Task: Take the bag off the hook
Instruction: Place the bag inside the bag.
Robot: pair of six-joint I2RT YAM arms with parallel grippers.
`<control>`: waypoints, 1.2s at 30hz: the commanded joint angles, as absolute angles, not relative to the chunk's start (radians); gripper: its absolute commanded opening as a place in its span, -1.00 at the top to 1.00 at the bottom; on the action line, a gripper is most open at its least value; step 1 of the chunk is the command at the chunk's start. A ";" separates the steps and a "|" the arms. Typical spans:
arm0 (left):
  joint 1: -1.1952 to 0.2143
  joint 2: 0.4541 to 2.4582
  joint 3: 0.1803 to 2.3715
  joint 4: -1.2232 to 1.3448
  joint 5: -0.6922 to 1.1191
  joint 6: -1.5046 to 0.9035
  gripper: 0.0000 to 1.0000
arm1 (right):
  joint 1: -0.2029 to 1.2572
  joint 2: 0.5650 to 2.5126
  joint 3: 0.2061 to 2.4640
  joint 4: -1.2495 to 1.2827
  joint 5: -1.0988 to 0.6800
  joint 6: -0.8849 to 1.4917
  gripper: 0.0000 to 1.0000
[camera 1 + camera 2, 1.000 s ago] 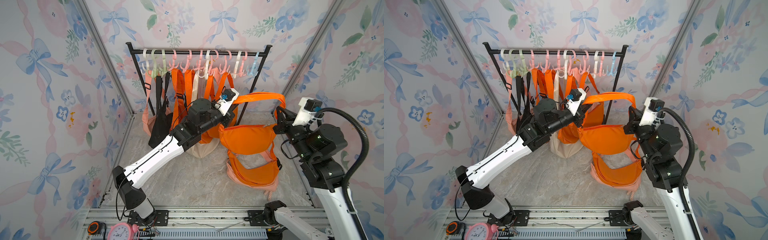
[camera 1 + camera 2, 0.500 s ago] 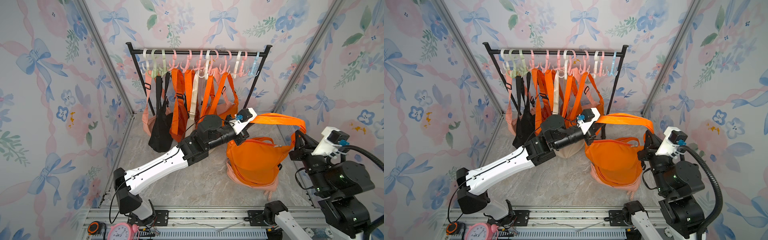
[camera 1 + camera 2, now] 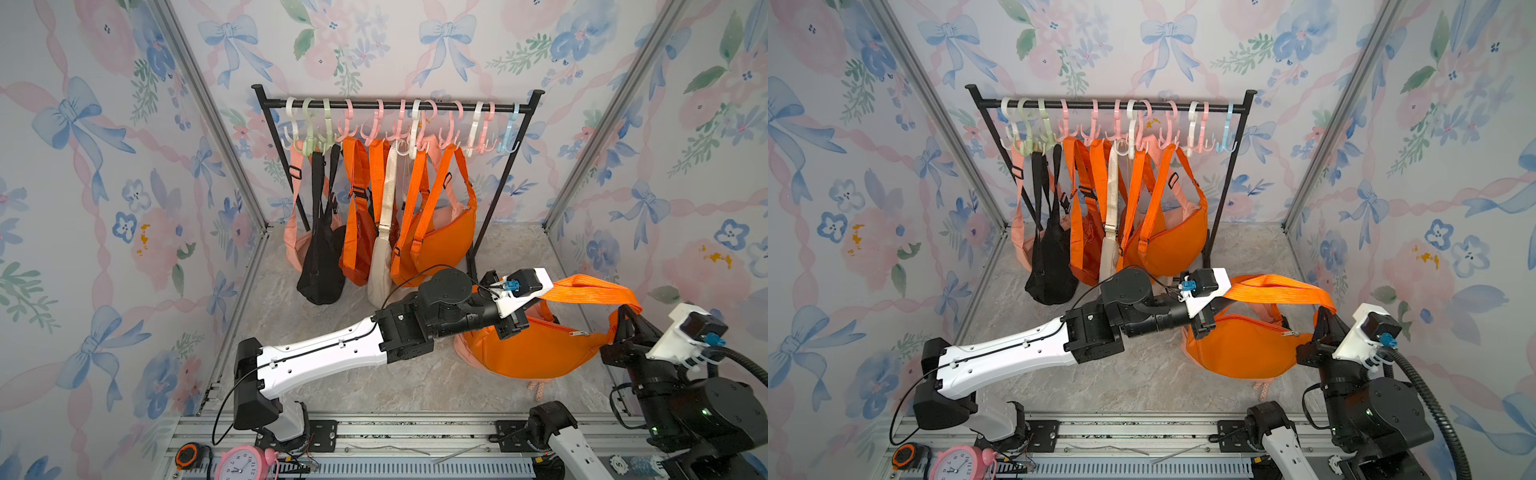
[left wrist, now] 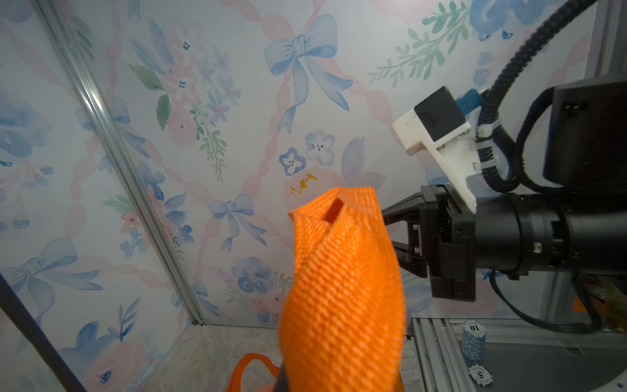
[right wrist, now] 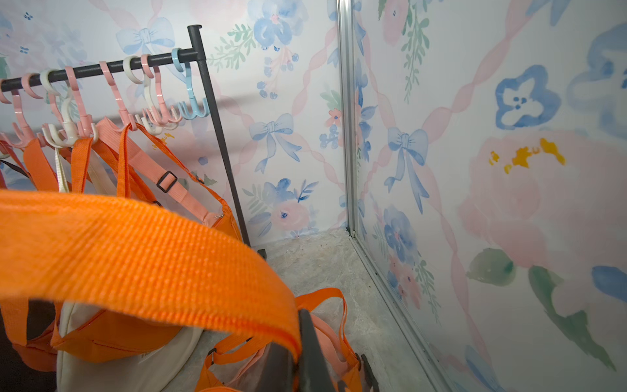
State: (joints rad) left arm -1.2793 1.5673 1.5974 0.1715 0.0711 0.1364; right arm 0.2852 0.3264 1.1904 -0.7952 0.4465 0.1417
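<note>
The orange bag (image 3: 540,351) (image 3: 1241,349) hangs low over the floor at the front right, well clear of the hooks (image 3: 509,133) on the black rack (image 3: 395,106). Its strap (image 3: 590,293) (image 3: 1277,289) is stretched between my two grippers. My left gripper (image 3: 519,311) (image 3: 1208,311) is shut on the strap's left end. In the left wrist view the strap (image 4: 342,288) covers that gripper's fingertips. My right gripper (image 3: 623,320) (image 3: 1323,320) (image 5: 298,359) is shut on the strap's (image 5: 135,244) right end, above the bag's corner.
Several bags still hang on the rack: pink (image 3: 297,249), black (image 3: 322,266), orange (image 3: 357,249), cream (image 3: 382,266) and orange (image 3: 440,241). A pink bag (image 3: 461,347) lies on the floor under the held one. The right wall (image 3: 665,208) is close. A clock (image 3: 239,463) sits at the front rail.
Both arms have carried the orange bag forward and down, away from the rack. The right arm has drawn back toward the front right corner, and the strap now runs lower.
</note>
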 commanded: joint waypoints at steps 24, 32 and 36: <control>-1.071 1.826 1.569 0.261 0.088 -0.030 1.00 | 0.159 0.553 0.821 -0.577 0.544 0.253 1.00; -1.006 1.949 1.642 0.260 0.142 -0.020 1.00 | 0.051 0.702 0.697 -0.385 0.488 0.332 1.00; -0.973 2.026 1.698 0.243 0.170 -0.024 1.00 | 0.026 0.781 0.660 -0.304 0.511 0.327 1.00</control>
State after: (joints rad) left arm -0.9916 1.9869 1.6451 0.2379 0.1295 -0.0120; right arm 0.0467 0.7589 0.6804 -0.4122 0.5037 0.3054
